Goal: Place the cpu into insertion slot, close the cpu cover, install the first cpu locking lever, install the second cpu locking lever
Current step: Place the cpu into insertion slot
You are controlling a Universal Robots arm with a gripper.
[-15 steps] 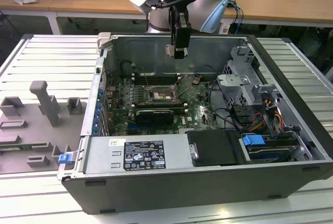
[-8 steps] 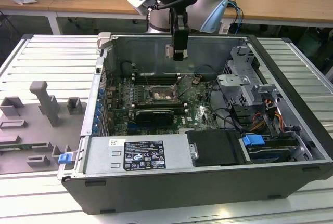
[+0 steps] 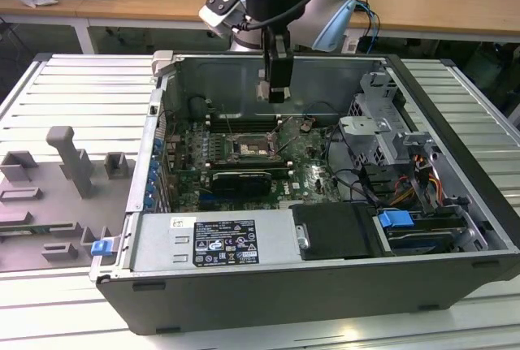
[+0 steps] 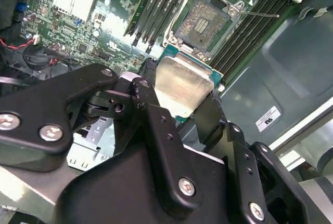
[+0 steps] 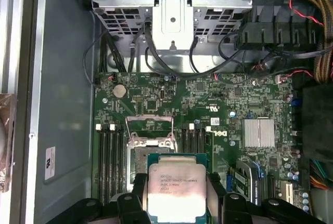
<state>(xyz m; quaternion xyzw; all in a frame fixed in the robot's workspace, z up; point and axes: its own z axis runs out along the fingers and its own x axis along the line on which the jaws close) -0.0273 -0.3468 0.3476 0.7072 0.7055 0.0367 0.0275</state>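
Note:
My gripper (image 3: 276, 94) hangs inside the open computer case, above the motherboard, shut on the cpu (image 4: 182, 86). The cpu is a flat square chip with a silvery top and a green rim; its printed face shows in the first wrist view (image 5: 178, 190). Black fingers (image 4: 148, 81) clamp two opposite edges of it. The insertion slot (image 4: 207, 20) lies open below and a little ahead of the chip, its contact field bare. In the first wrist view the cpu cover (image 5: 150, 141) stands raised at the slot's edge. A thin locking lever (image 4: 260, 13) sticks out beside the slot.
The case (image 3: 244, 285) lies on its side on a slatted table. Memory slots (image 5: 112, 156) flank the socket. A metal drive cage (image 3: 382, 131) and cables (image 3: 422, 183) fill the exterior view's right. A finned heat sink (image 5: 258, 133) sits nearby. Grey fixtures (image 3: 69, 163) stand outside.

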